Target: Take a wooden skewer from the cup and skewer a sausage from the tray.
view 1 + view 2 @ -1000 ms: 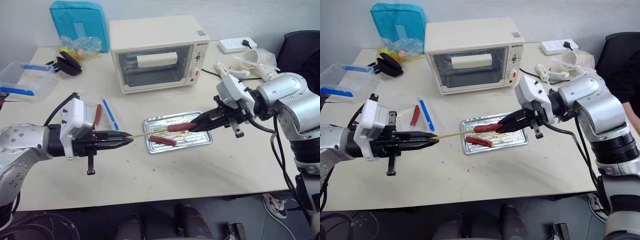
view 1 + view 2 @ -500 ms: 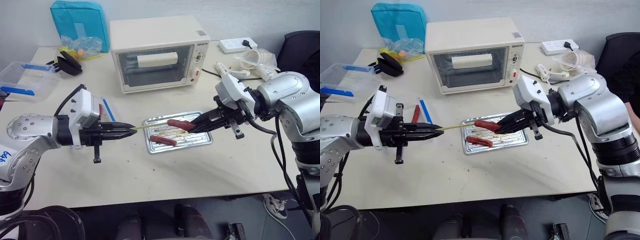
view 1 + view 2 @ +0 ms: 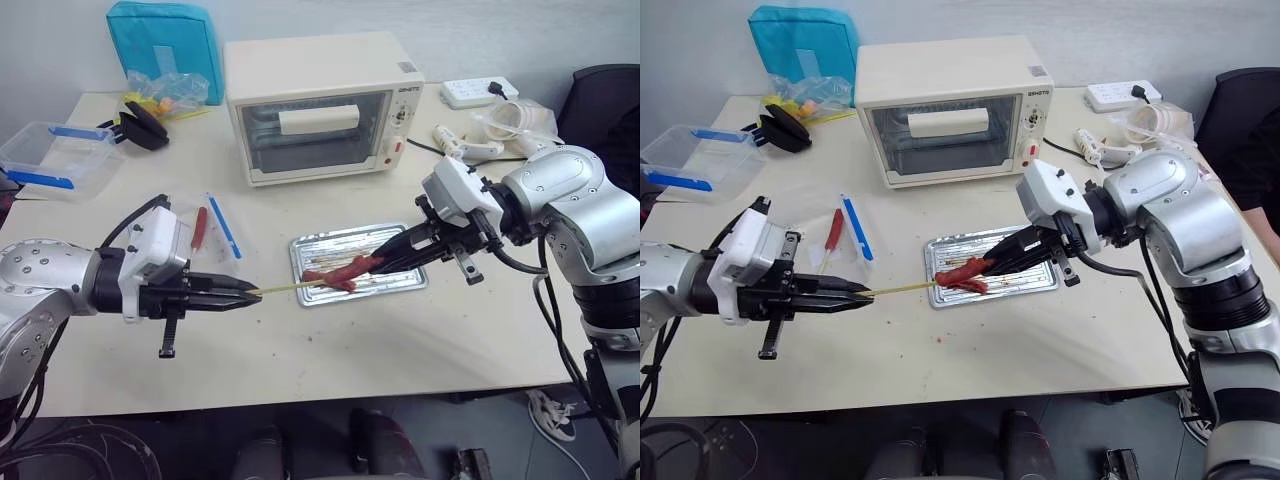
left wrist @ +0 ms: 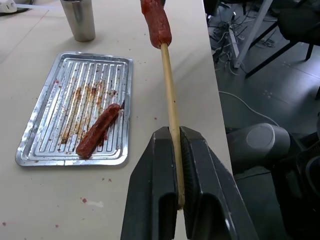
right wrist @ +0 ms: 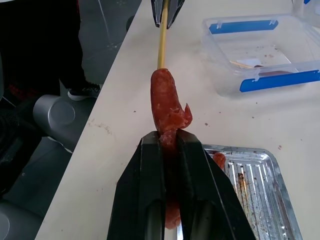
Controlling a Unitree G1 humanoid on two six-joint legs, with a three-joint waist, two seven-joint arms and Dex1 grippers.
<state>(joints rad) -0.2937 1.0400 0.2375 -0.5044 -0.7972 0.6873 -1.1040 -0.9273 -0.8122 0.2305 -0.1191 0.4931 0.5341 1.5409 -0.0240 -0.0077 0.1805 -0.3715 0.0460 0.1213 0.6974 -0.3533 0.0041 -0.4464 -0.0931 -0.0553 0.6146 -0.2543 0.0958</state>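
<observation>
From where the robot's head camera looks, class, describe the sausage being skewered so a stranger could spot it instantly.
Find the white toaster oven; in front lies the tray. Over its left end, the sausage is clamped in the right gripper, the wooden skewer entering its end. Its twin lies loose in the tray.

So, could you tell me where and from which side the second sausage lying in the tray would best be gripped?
Grip the loose sausage across its middle, coming down from above. It lies flat and slantwise on the ribbed floor of the tray, its ends near the raised rim, so fingers set astride its narrow width should close cleanly. An end-on approach would likely push it along the ribs.
</observation>
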